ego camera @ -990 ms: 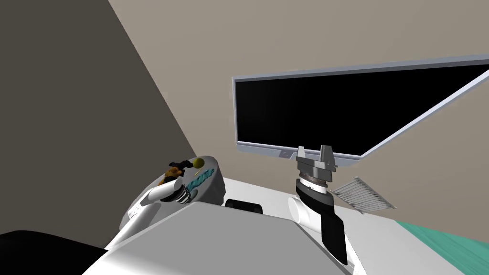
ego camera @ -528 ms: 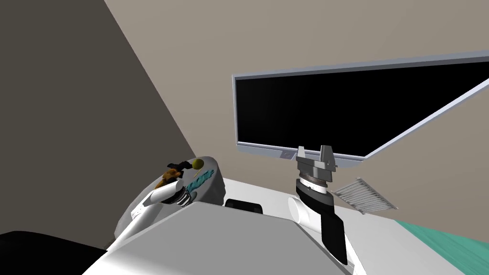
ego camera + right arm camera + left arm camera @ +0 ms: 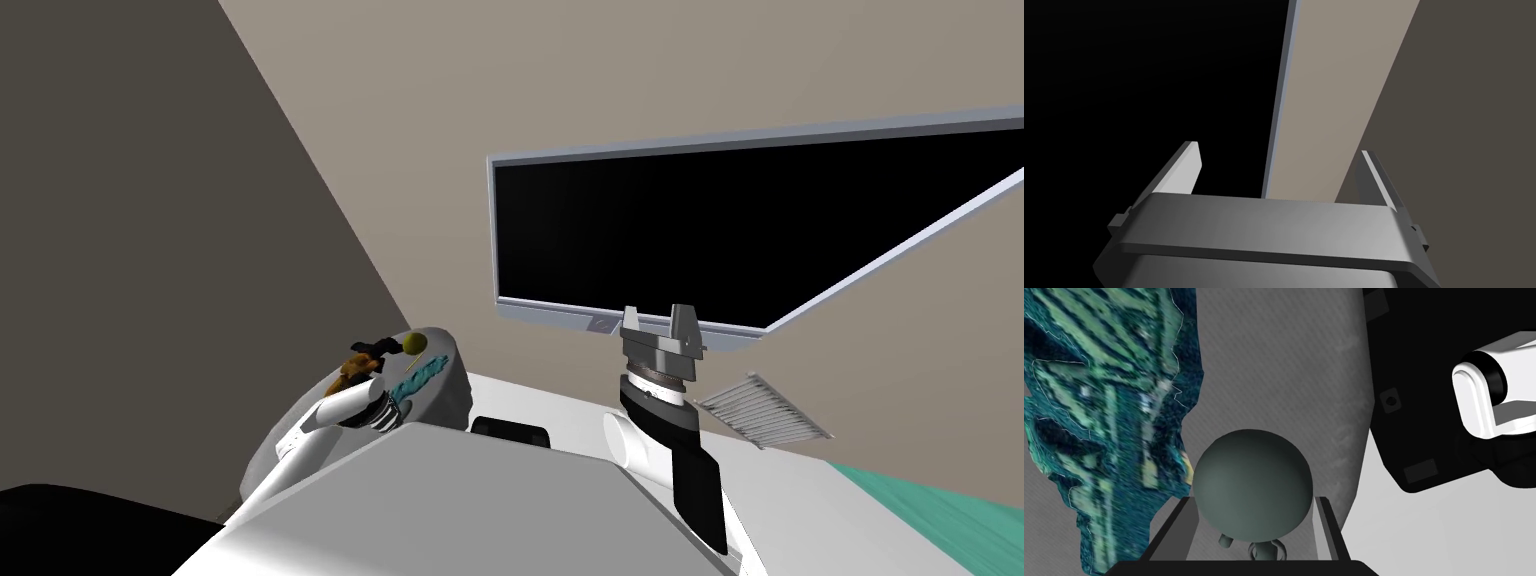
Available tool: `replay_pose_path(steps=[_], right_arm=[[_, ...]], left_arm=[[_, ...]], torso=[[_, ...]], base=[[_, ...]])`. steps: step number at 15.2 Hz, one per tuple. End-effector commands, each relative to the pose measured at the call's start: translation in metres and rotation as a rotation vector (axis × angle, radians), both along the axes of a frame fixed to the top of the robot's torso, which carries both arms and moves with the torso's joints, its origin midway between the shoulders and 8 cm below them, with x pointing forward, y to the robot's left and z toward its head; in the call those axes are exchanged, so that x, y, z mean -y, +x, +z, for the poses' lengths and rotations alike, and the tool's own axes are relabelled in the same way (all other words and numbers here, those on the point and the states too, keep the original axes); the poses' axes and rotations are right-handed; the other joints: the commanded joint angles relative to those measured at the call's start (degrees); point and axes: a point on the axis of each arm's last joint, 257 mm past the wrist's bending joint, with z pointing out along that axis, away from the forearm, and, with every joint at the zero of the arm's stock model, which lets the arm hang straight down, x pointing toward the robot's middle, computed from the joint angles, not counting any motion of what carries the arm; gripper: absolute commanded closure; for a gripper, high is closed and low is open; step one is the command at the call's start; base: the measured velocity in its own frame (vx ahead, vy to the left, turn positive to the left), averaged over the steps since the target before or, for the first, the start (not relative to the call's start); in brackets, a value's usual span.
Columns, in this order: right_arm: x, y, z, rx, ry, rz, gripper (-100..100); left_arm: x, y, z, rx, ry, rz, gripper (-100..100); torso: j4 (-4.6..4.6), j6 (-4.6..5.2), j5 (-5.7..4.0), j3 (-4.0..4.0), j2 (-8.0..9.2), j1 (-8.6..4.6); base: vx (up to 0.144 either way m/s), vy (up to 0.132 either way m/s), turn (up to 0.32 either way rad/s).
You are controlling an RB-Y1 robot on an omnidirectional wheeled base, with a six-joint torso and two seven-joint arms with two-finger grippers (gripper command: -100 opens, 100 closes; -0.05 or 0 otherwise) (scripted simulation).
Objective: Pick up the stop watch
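Beige walls, a darker wall off at 10 o'clock and a wide black screen dead ahead at 12: that's your backdrop. Down at 10 o'clock from the chest sits a round grey table, and your left arm is stretched over its near side.

Now the close look. Your left gripper has both fingers pressed on the flanks of the stopwatch, set narrower than a full spread, so that reads as a grip made. The stopwatch sits at the blades' tips, most of its dome out beyond them, above the tabletop. A teal thing lies just outside one finger, and the table's edge runs past the other. Whether the stopwatch has cleared the surface, I can't tell.

By my reading you're at the end of the grasp, and the lift is what's left. That calls for a straight rise away from the table with the squeeze held firm, steering clear of the teal thing.

As for looks, it's a smooth, round, dark grey-green dome, plain, with no dial in sight. Reading from the gripper's body as 6 o'clock, a short stem and a small loop point at 6, back into the palm. Smooth round sides between thin blades could well roll or slip, so go gently.

Your right gripper hangs up at 1 o'clock before the screen, fingers wide apart, holding nothing.
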Motion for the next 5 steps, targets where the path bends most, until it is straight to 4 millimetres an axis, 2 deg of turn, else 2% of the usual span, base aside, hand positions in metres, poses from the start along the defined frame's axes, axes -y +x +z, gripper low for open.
replay_pose_path(steps=[1, 4, 5], right_arm=[[0.0000, 0.0000, 0.0000, 0.000, 0.000, 0.000, 0], [0.0000, 0.0000, 0.0000, 0.000, 0.000, 0.000, 0], [0.0000, 0.0000, 0.0000, 0.000, 0.000, 0.000, 0]], left_arm=[[-0.0027, 0.0001, 0.0085, -0.002, 0.000, 0.002, 100], [-0.0054, -0.0001, 0.0181, -0.005, 0.000, 0.004, 100], [-0.0053, -0.0002, 0.0143, -0.002, 0.001, 0.002, 100]], torso=[[0.00, 0.00, 0.00, 0.00, 0.00, 0.00], [0.01, -0.01, -0.03, 0.02, 0.04, -0.08], [0.01, 0.00, -0.02, 0.02, 0.04, -0.08]], base=[[-0.008, -0.017, -0.023], [-0.009, -0.019, -0.012], [-0.005, -0.008, -0.002]])
